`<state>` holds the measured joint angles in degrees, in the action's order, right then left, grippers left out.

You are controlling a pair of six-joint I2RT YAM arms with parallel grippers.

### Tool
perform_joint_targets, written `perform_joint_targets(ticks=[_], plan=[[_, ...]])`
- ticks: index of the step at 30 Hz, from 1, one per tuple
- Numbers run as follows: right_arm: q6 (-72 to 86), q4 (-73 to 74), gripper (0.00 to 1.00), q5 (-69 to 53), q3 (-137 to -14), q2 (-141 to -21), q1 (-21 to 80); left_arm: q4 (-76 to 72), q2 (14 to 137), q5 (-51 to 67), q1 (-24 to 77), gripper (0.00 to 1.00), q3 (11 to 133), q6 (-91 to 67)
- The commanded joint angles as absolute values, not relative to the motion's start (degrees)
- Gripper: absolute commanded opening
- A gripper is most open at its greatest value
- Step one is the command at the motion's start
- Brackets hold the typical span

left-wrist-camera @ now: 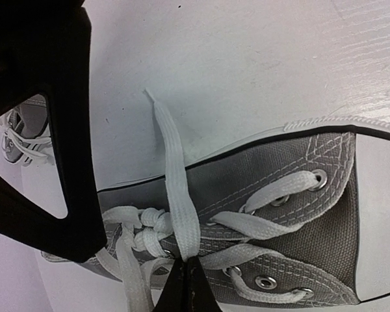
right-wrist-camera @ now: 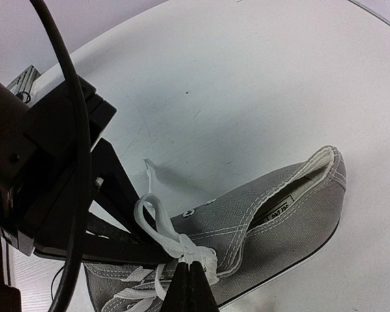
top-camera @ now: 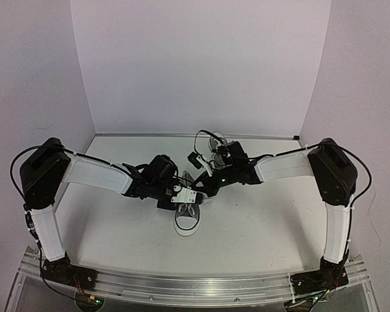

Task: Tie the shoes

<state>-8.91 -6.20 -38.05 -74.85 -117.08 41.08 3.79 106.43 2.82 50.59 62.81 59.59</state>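
A grey canvas shoe (top-camera: 186, 220) with white laces lies on the white table between my two arms. It also shows in the left wrist view (left-wrist-camera: 299, 214) and the right wrist view (right-wrist-camera: 279, 221). A half-made knot (left-wrist-camera: 146, 227) sits at the top of its lacing. My left gripper (left-wrist-camera: 186, 276) is shut on a flat lace end (left-wrist-camera: 172, 169) that runs out over the shoe's side onto the table. My right gripper (right-wrist-camera: 189, 276) is shut on the lace at the knot (right-wrist-camera: 188, 247), beside a small loop (right-wrist-camera: 149, 211). The second shoe (top-camera: 216, 147) lies behind, partly hidden by the right arm.
Both grippers (top-camera: 194, 194) meet tip to tip over the near shoe. The second shoe (left-wrist-camera: 23, 133) shows through a gap in the right gripper's black frame. White walls close the table at the back and sides. An aluminium rail (top-camera: 182, 286) runs along the near edge.
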Motion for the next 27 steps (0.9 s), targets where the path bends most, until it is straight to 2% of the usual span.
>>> perform_joint_targets(ticks=[1, 9, 27], plan=[[-8.49, -7.56, 0.00, -38.94, -75.72, -116.08, 41.31, -1.50, 105.13, 2.56, 50.73, 0.00, 63.75, 55.11], [-8.52, -7.68, 0.00, -38.85, -75.42, -115.73, 41.31, -6.90, 106.38, 2.98, 50.72, 0.00, 63.08, 48.99], [-8.35, -7.73, 0.00, -38.76, -74.79, -115.31, 41.31, -14.14, 107.71, -4.52, 50.74, 0.00, 59.72, 43.64]])
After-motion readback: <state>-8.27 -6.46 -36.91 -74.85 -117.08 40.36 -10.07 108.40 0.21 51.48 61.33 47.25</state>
